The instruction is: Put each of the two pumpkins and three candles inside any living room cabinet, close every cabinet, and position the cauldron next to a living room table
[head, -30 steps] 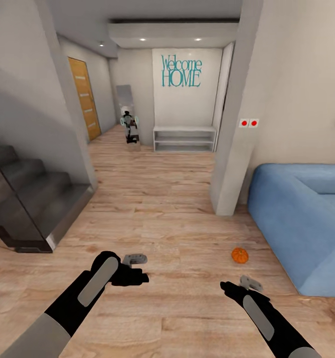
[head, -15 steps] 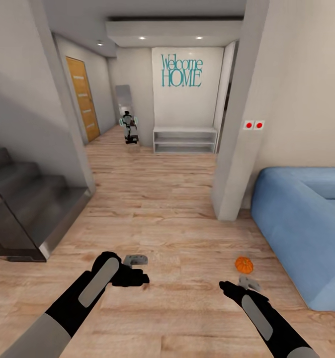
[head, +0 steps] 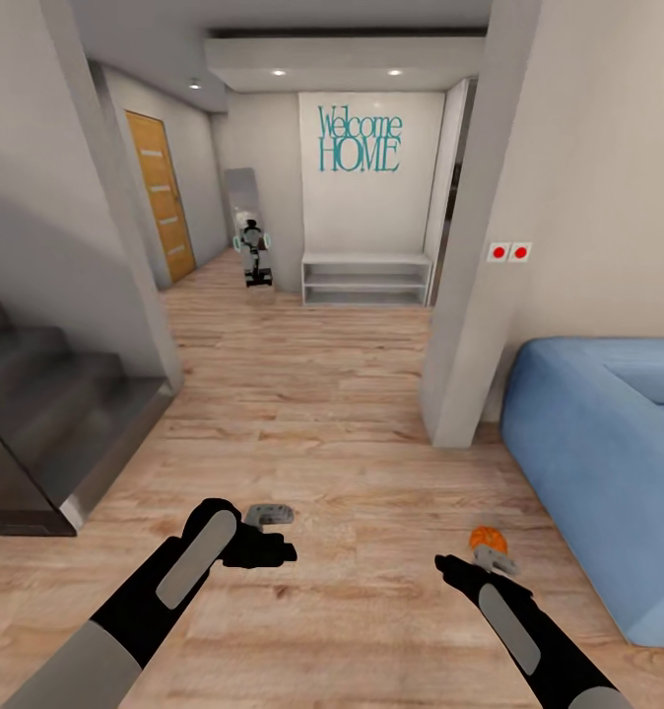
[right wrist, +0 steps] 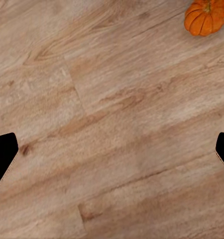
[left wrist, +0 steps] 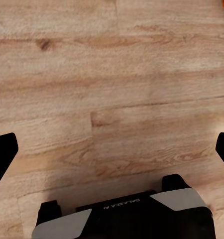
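Observation:
One small orange pumpkin (head: 486,539) lies on the wood floor in front of the blue sofa, just beyond my right wrist, which partly covers it. The right wrist view has the pumpkin (right wrist: 206,16) off to one side of the fingers, not between them. My right gripper (head: 448,568) is open over bare floor, its fingertips (right wrist: 3,152) far apart. My left gripper (head: 276,551) is also open above bare planks, with nothing between its fingertips (left wrist: 2,157). The cabinet, cauldron and table are out of view.
A blue sofa (head: 608,453) fills the right side. Dark stairs (head: 46,414) stand at the left and a wall pillar (head: 470,295) rises ahead on the right. A hallway leads to a white shelf (head: 366,279), a mirror (head: 248,212) and an orange door (head: 160,197).
The camera has moved forward and a little right, so the pumpkin sits lower in the picture and close to my right wrist. Both grippers hold the same open pose.

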